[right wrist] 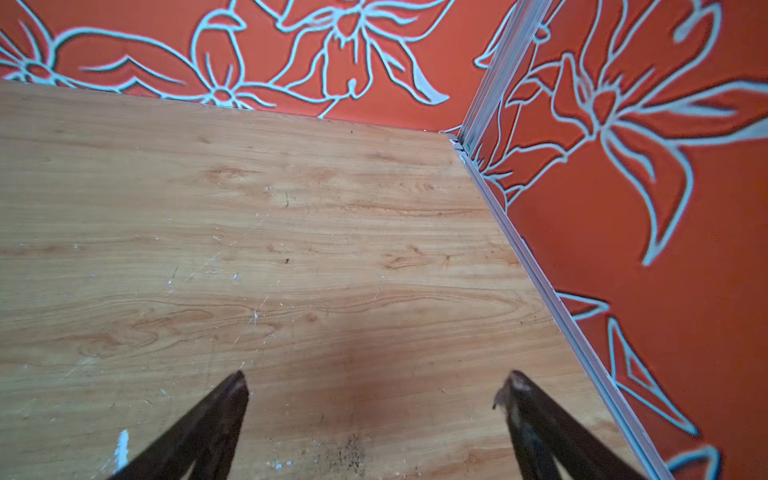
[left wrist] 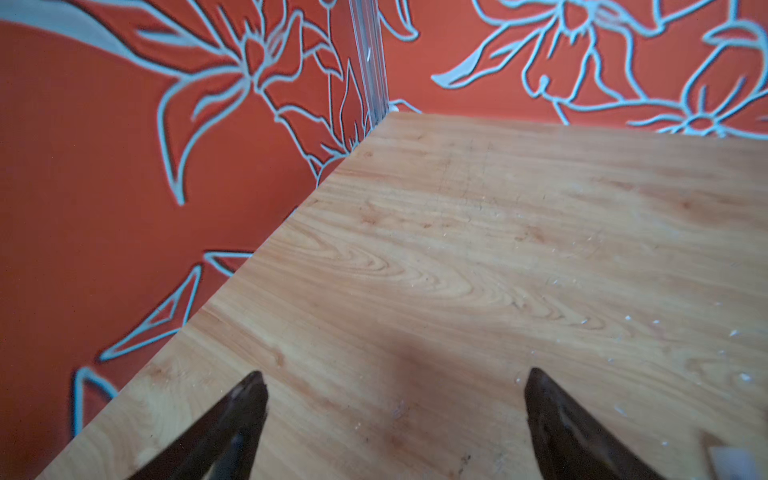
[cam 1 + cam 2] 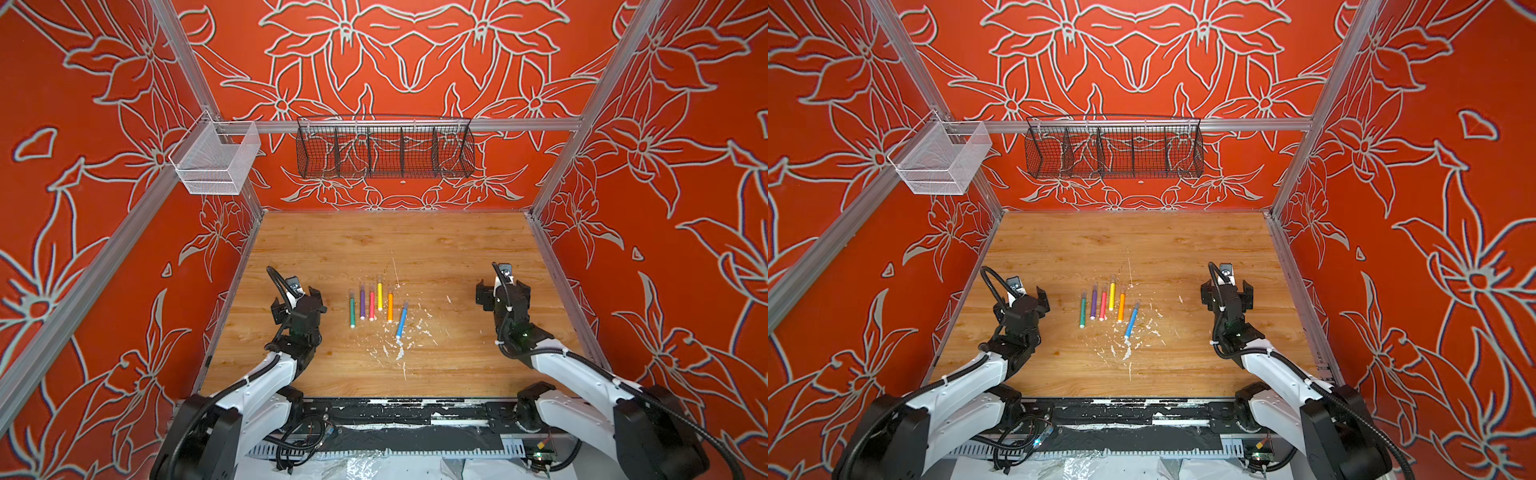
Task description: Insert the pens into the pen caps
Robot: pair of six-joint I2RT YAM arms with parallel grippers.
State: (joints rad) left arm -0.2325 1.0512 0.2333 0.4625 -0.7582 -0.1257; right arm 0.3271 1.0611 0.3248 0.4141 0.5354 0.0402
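Your six pens (image 3: pixel 372 305) lie on the table (image 3: pixel 374 245), between the two claws and well apart from both. Five sit side by side, green, purple, pink, yellow, orange; the blue pen (image 3: pixel 401 322) lies tilted just beside them. White near ends, clear caps (image 3: pixel 379 279) apparently on the far ends. Left claw (image 2: pixel 392 376) and right claw (image 1: pixel 376 376) hang wide open, holding nothing

No writing, label, brand, number or sign can be read anywhere in view
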